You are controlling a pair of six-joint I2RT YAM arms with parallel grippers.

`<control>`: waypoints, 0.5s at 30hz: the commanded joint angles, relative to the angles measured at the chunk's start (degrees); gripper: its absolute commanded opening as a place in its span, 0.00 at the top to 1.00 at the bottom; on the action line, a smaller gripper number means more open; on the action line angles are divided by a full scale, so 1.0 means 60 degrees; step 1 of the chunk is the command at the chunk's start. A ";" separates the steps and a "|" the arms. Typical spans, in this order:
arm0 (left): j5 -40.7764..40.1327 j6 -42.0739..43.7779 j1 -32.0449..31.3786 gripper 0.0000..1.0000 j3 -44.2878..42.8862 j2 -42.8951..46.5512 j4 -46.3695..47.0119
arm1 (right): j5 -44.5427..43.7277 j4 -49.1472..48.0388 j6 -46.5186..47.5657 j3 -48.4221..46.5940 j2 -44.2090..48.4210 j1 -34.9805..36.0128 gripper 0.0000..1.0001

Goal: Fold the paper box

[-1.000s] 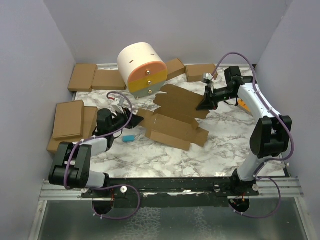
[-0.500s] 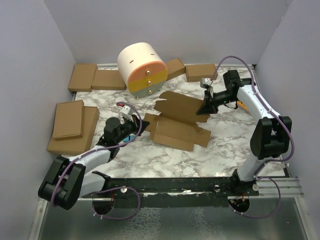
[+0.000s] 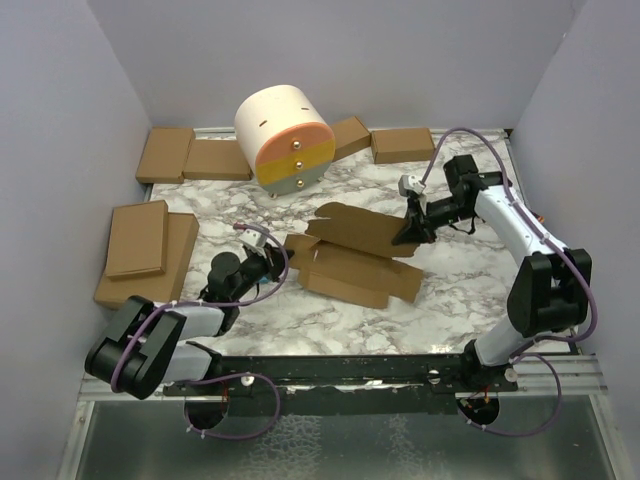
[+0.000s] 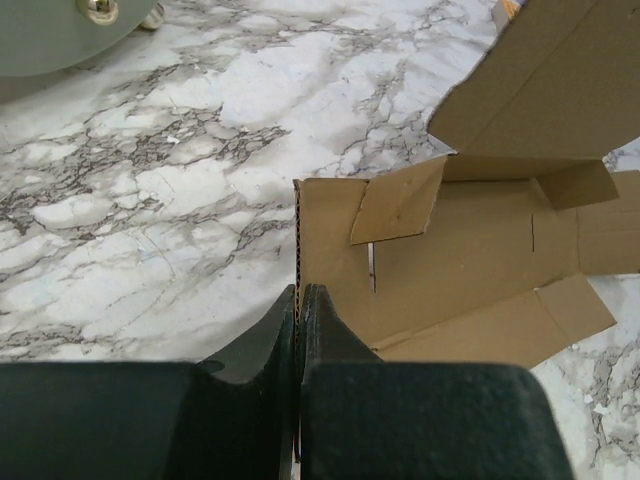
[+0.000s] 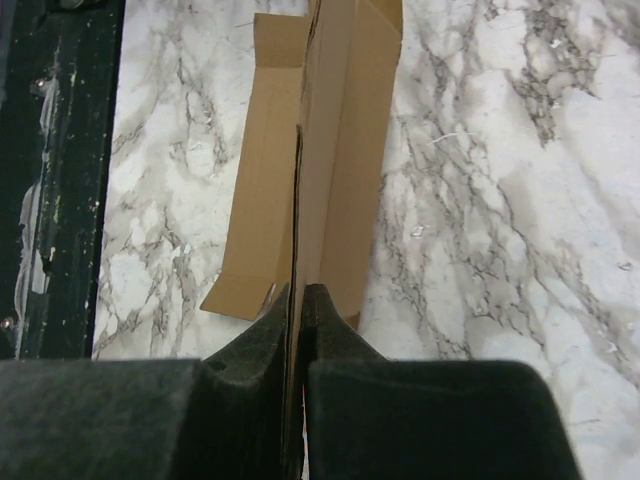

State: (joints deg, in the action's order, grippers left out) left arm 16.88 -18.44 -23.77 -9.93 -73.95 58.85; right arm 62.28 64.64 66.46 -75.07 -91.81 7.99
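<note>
- Left end effector (image 4: 300, 300): jaws pressed together on the left edge of the paper box (image 4: 470, 250), low over the marble tabletop (image 4: 150, 200).
- Right end effector (image 5: 298, 298): jaws pinched tight on the edge of a raised panel of the same box.
- Paper box: brown die-cut sheet, partly folded, at the middle of the tabletop between the two arms. Its far panel tilts up at the right end effector, and the near part lies flat with small flaps standing.
- Behind the box: round cream-and-orange drawer unit (image 3: 285, 135).
- Back edge and left side: flat brown cardboard boxes (image 3: 165, 153).
</note>
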 commanded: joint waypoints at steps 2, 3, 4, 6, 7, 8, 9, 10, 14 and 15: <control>0.0068 0.0165 -0.0125 1.00 0.0525 0.0097 0.1117 | 0.0474 -0.0272 0.0460 0.1045 0.0361 0.0282 0.99; 0.0068 0.0159 -0.0144 1.00 0.0581 0.0102 0.1127 | 0.0472 -0.0333 0.0424 0.1194 0.0391 0.0300 0.99; 0.0071 0.0132 -0.0164 1.00 0.0617 0.0117 0.1140 | 0.0494 -0.0374 0.0388 0.1313 0.0382 0.0308 0.99; 0.0138 0.0145 -0.0218 1.00 0.0735 0.0088 0.1295 | 0.0591 -0.0438 0.0275 0.1471 0.0354 0.0324 0.99; 0.0144 0.0140 -0.0249 1.00 0.0790 0.0090 0.1365 | 0.0624 -0.0539 0.0108 0.1524 0.0284 0.0324 0.99; 0.0156 0.0133 -0.0263 1.00 0.0835 0.0093 0.1401 | 0.0621 -0.0656 -0.0125 0.1550 0.0204 0.0324 0.99; 0.0176 0.0160 -0.0282 1.00 0.0874 0.0094 0.1411 | 0.0621 -0.0711 -0.0292 0.1537 0.0101 0.0324 0.99; 0.0187 0.0207 -0.0299 1.00 0.0902 0.0114 0.1423 | 0.0613 -0.0752 -0.0499 0.1473 -0.0029 0.0324 0.99; 0.0198 0.0427 -0.0345 1.00 0.0974 0.0243 0.1383 | 0.0945 -0.0043 -0.0572 0.0889 -0.0921 0.0324 0.99; 0.0184 0.0530 -0.0345 1.00 0.0968 0.0274 0.1308 | 0.1106 0.0344 -0.0368 0.0691 -0.1149 0.0324 0.99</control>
State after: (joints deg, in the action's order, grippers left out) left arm 16.97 -17.63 -25.30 -4.45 -73.84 62.96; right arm 64.79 62.04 64.25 -67.61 -93.01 9.30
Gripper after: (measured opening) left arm 0.018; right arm 0.016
